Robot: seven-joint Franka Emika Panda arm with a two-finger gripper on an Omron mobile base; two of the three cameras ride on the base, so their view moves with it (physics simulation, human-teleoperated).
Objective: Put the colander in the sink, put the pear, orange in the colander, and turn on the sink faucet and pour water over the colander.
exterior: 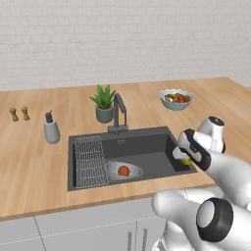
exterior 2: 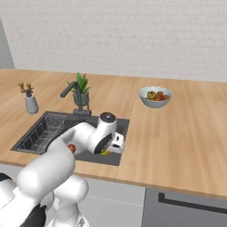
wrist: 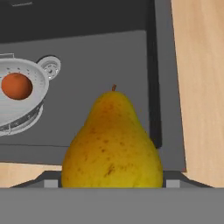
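Gripper: the gripper [exterior: 185,159] sits right of centre in the left base view, at the right edge of the basin, and low centre in the right base view [exterior 2: 107,152]; it is pinching the pear, whose yellow-green shows just under the hand.
Pear: the pear [wrist: 112,142] takes up the lower middle of the hand view, stem up, yellow with brown speckles (the finger tips themselves are hidden behind it); it also shows in the left base view [exterior: 187,161] and the right base view [exterior 2: 105,153].
Sink: the sink [exterior: 147,149] is a dark grey basin in the centre of the left base view; the pear hangs over its right-hand part, near the rim.
Colander: the colander [exterior: 113,170] lies on the basin floor, low centre-left in the left base view, beside the wire rack; in the hand view it is at the left edge [wrist: 39,83].
Orange: the orange [exterior: 124,170] rests inside the colander, seen at upper left of the hand view [wrist: 16,86].
Wire rack: the wire rack [exterior: 89,161] fills the left part of the basin.
Sink faucet: the sink faucet [exterior: 118,112] stands behind the basin, centre frame; no stream is visible.
Counter: the wooden counter [exterior: 34,166] carries a soap dispenser [exterior: 51,128], a potted plant [exterior: 104,103], a fruit bowl [exterior: 176,98] and two small shakers [exterior: 19,113].
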